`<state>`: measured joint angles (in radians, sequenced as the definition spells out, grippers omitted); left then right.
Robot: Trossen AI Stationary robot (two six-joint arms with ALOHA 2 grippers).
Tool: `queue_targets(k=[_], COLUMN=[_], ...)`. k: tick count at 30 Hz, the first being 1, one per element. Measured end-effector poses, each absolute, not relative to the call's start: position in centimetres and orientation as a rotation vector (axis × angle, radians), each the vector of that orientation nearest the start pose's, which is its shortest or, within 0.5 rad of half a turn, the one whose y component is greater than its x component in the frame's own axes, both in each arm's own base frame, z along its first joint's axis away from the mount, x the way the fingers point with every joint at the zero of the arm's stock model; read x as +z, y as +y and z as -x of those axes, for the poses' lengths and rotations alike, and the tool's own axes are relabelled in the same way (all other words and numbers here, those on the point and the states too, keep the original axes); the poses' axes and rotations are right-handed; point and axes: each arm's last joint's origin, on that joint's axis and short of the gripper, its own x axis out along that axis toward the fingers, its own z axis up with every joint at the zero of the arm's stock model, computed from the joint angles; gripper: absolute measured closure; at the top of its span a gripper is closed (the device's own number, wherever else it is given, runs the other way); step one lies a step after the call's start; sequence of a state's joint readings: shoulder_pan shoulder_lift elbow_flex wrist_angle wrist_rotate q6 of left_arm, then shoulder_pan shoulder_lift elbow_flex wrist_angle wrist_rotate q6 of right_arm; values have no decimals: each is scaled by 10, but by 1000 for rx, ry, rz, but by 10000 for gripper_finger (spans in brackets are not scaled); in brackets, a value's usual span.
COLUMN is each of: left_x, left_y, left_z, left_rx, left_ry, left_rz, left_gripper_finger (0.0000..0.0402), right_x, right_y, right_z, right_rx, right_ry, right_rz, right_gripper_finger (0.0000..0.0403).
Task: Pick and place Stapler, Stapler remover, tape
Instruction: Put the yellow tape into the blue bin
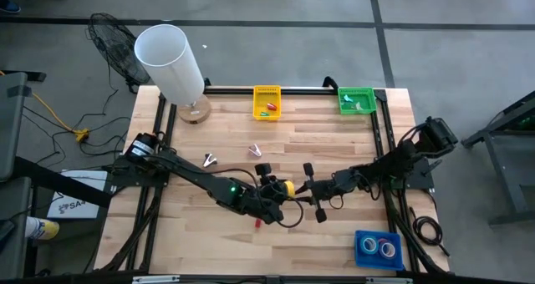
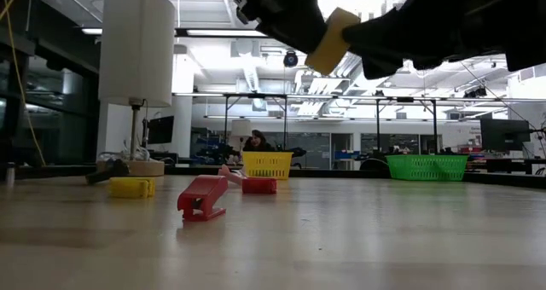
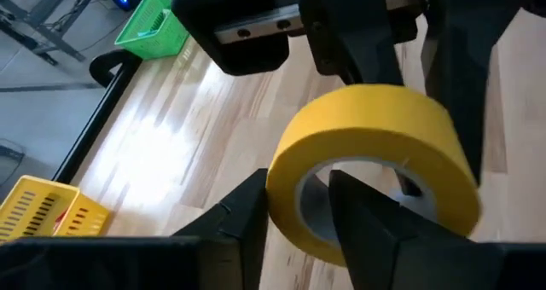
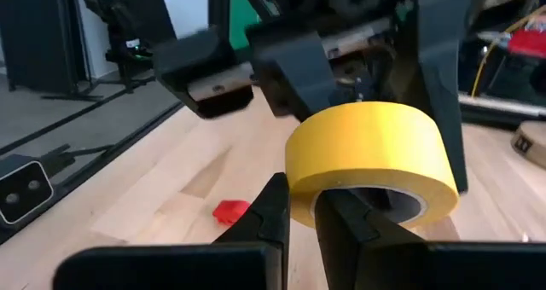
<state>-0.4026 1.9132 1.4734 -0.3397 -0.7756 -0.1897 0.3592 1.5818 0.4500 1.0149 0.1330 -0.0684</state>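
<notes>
A yellow tape roll (image 1: 287,186) with a pale core is held in the air above the middle of the table, between my two grippers. My left gripper (image 1: 277,190) comes at it from the table's left and is part open around it. My right gripper (image 1: 303,186) comes from the right and is shut on it. The low view shows the roll (image 2: 333,41) well above the tabletop. A small red piece (image 1: 259,222) lies on the table below my left arm. A blue bin (image 1: 377,248) at the near right holds two tape rolls. My left gripper (image 3: 299,196) is part open around the roll's wall (image 3: 286,183), one finger (image 3: 243,217) outside the ring and one finger (image 3: 367,217) inside the core. It comes slanting down from the table's left. The roll is lifted clear of the table. My right gripper (image 4: 303,200) pinches the roll's wall (image 4: 300,175) on the opposite side, one finger (image 4: 260,217) outside and one finger (image 4: 350,222) inside the core. It comes about level from the table's right. The roll is clear of the table.
A yellow basket (image 1: 267,102) and a green basket (image 1: 356,100) stand at the far edge. A white lamp (image 1: 171,63) stands at the far left. Two small items (image 1: 208,159) (image 1: 256,150) lie left of centre. Black rails run along the table's sides.
</notes>
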Motion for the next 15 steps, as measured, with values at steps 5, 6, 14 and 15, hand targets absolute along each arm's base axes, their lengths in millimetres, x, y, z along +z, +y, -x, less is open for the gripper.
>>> queue_targets(k=[5, 6, 14, 15], left_x=[242, 243, 252, 253], left_y=[-145, -144, -143, -143], left_z=[-390, -389, -384, -383], left_rx=[408, 408, 413, 420], left_ry=[634, 637, 725, 739], left_rz=[-268, -270, -277, -272], left_gripper_finger=[271, 271, 271, 271], right_x=[155, 154, 143, 142], right_y=[88, 87, 79, 79], right_z=[-262, -262, -261, -261], right_rx=[205, 200, 160, 167], right_ry=[159, 167, 291, 311], right_rz=[69, 63, -19, -35], right_gripper_finger=[375, 375, 376, 376])
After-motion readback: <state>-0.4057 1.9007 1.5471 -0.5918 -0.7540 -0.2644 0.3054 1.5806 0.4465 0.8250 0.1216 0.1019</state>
